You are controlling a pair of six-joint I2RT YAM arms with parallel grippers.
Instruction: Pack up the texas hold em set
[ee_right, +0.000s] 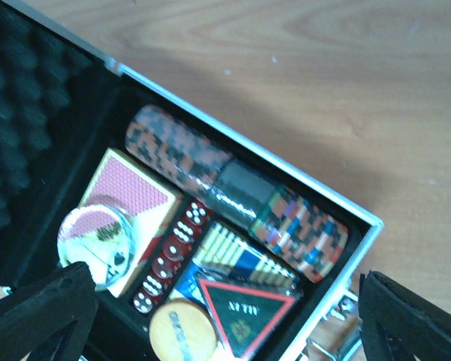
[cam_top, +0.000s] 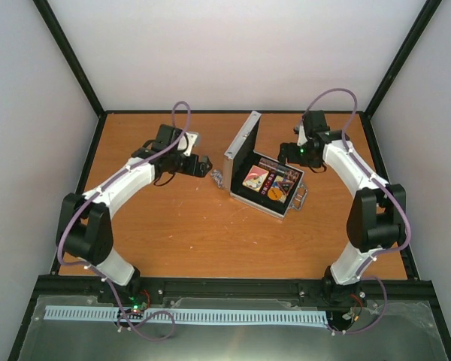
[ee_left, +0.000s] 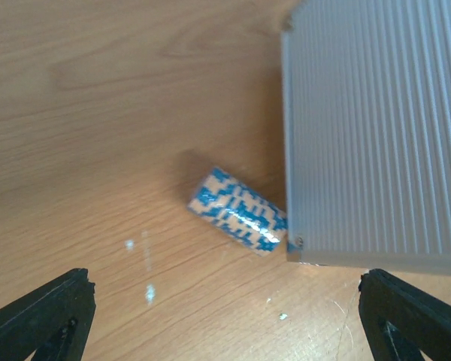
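The silver case [cam_top: 240, 147] lies open mid-table, its lid upright. Its black-lined tray [ee_right: 344, 259] holds a row of striped chip stacks [ee_right: 233, 184], a red-backed deck [ee_right: 128, 199], a white disc [ee_right: 90, 237], red dice [ee_right: 173, 252], the blue-yellow deck [ee_right: 237, 259], the dark red-edged triangle [ee_right: 244, 308] and the orange disc [ee_right: 182, 331]. A blue-white chip stack [ee_left: 238, 210] lies on its side on the table against the ribbed lid's corner [ee_left: 376, 128]; it also shows in the top view [cam_top: 218, 178]. My left gripper [ee_left: 225, 331] is open and empty just short of it. My right gripper [ee_right: 225, 331] is open and empty over the tray.
The case handle [cam_top: 301, 197] sticks out at the tray's near right side. The wooden table [cam_top: 180, 233] is bounded by black frame posts and white walls. Small white specks [ee_left: 149, 292] lie on the wood near the left gripper.
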